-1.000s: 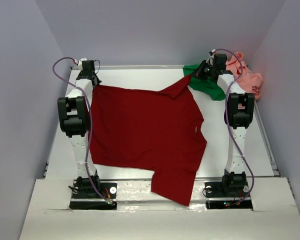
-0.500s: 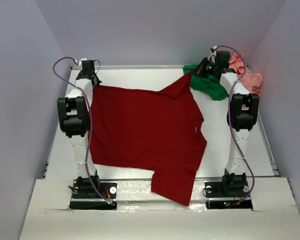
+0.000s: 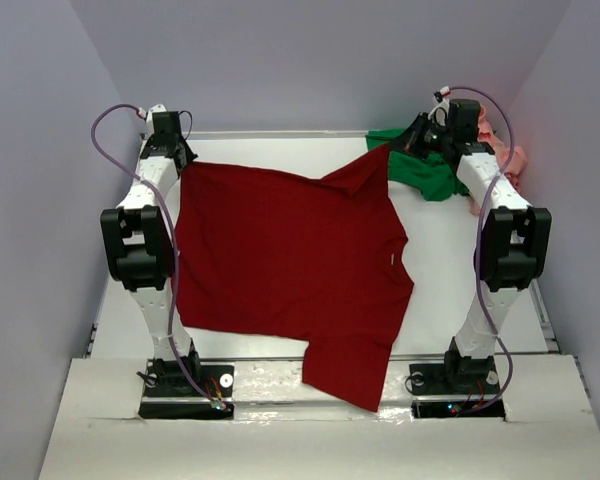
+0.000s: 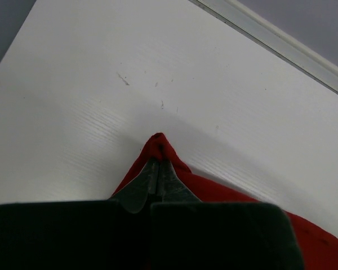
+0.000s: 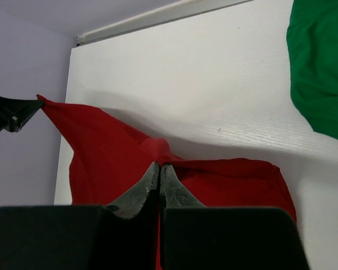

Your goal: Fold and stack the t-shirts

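Two corners of the dark red t-shirt point(image 3: 290, 250) now ride higher than they did a second ago. Both arms have drawn up and back, so the shirt's far edge is lifted off the table point(image 3: 450, 290) and stretched fairly taut between them. That tells you both grasps have held, and I judge the fold of this first shirt is about to start, with the far edge ready to be carried toward the near one. The left gripper point(image 4: 159, 163) has its jaws pinched closed on the shirt's far left corner, where a small peak of red cloth pokes out past the tips. The right gripper point(image 5: 159, 167) is likewise clamped on the shirt's far right corner, at the sleeve. Each arm reaches out along its own side of the shirt, elbow raised high beside the shirt's middle and wrist angled down onto its corner. The rest of the shirt lies flat, its near sleeve hanging past the table's near edge. The green t-shirt point(image 3: 425, 175) lies bunched just beyond the red shirt's far right corner, and the salmon pink t-shirt point(image 3: 508, 160) sits further out still; both are unfolded.
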### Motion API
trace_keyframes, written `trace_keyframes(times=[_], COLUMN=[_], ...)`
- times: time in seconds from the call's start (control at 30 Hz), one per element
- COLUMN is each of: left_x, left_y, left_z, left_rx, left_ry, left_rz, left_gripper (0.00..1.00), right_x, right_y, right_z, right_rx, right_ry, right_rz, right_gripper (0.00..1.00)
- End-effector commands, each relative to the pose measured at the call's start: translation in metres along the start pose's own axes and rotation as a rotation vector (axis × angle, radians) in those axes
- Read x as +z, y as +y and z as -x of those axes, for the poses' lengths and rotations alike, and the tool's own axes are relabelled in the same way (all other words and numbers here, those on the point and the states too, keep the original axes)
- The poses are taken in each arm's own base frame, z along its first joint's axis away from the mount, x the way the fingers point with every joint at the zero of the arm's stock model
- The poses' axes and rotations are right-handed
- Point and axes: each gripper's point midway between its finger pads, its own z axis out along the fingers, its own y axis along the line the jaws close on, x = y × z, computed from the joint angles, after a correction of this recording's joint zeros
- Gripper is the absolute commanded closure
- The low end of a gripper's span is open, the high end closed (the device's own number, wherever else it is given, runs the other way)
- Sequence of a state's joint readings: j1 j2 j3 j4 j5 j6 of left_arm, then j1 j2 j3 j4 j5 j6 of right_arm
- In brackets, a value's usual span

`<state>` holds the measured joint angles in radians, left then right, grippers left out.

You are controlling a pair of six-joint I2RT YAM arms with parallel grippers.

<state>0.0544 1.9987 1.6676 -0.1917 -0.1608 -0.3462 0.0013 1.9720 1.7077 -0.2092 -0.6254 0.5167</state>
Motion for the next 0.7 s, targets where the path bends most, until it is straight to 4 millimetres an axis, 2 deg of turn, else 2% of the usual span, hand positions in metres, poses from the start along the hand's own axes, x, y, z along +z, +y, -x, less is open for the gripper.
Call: trace_keyframes(times=[0.0,0.07,0.1,0.2,0.33,0.67], left_x=[-0.024,-0.027,-0.028,-0.032,-0.036,-0.051], left_y=[0.004,0.006,0.009,0.012,0.019,0.032], left_z=[0.018,0.015,0.014,0.007,-0.003,-0.011], left_rx=[0.016,0.028,0.028,0.037,0.041,0.053], left_ry=[-0.042,-0.037,-0.036,-0.02,0.009,0.043], left_rz=[-0.01,-0.006,-0.001,0.001,0.001,0.012], left_gripper=[1.0,1.0,1.0,1.0,1.0,1.0], right_x=[-0.023,-0.028,-0.035,-0.043,-0.063,-0.088], right_y=[0.028,0.028,0.035,0.039,0.054,0.062], right_z=[0.009,0.002,0.003,-0.004,-0.008,-0.029], right_rx=[-0.05,-0.037,-0.044,-0.031,-0.036,-0.021], right_ry=[-0.047,-0.04,-0.05,-0.046,-0.056,-0.034], right_rz=[0.051,0.049,0.057,0.058,0.07,0.053], right_gripper=[1.0,1.0,1.0,1.0,1.0,1.0])
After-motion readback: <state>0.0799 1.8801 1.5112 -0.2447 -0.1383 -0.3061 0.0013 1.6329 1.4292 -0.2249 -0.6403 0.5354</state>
